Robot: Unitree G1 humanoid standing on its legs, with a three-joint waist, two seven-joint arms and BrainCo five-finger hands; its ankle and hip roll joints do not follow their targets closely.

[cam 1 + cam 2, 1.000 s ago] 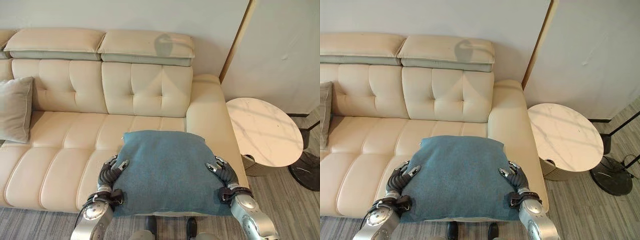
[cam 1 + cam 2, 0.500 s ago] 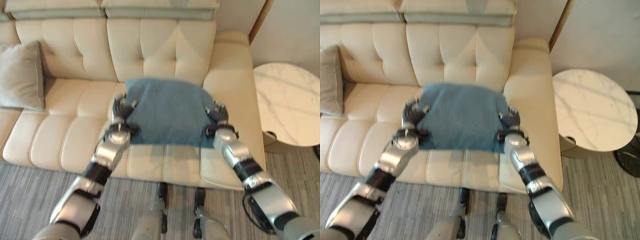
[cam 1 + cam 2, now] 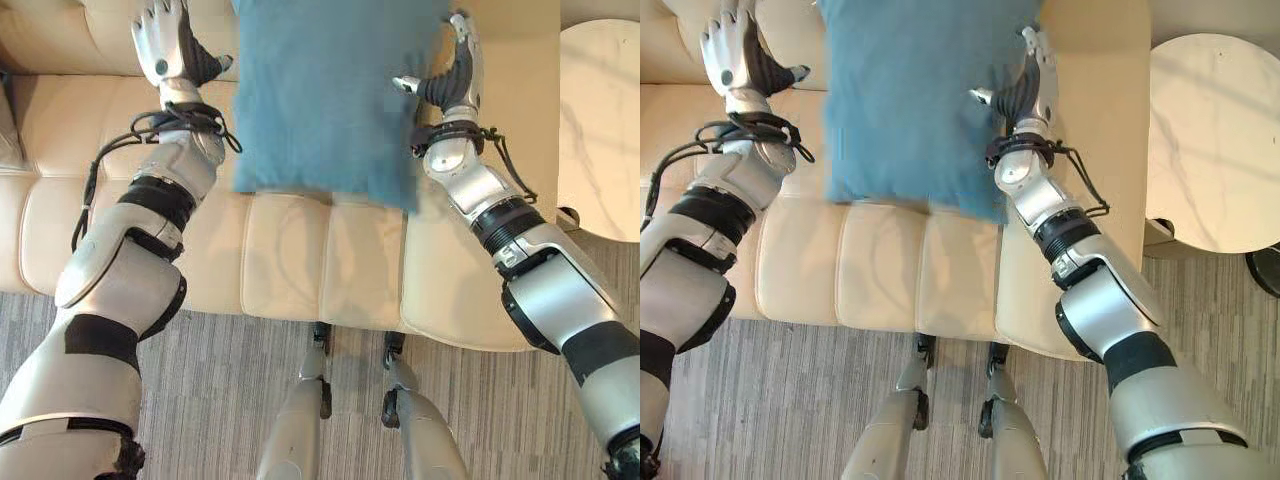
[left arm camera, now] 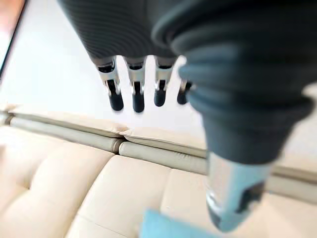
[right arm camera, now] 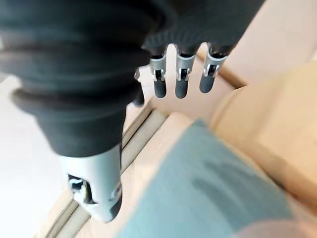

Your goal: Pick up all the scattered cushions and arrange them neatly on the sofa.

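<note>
- We saw the cream sofa (image 3: 330,250) carrying the blue cushion (image 3: 325,95), which lay against its backrest beside the armrest.
- We judged the cushion could slump forward if unsupported.
- The left robot hand (image 3: 160,40) was open, clear of it.
- The right robot hand (image 3: 455,65) was open, fingers straight, at the cushion's edge.
- We read no writing.
</note>
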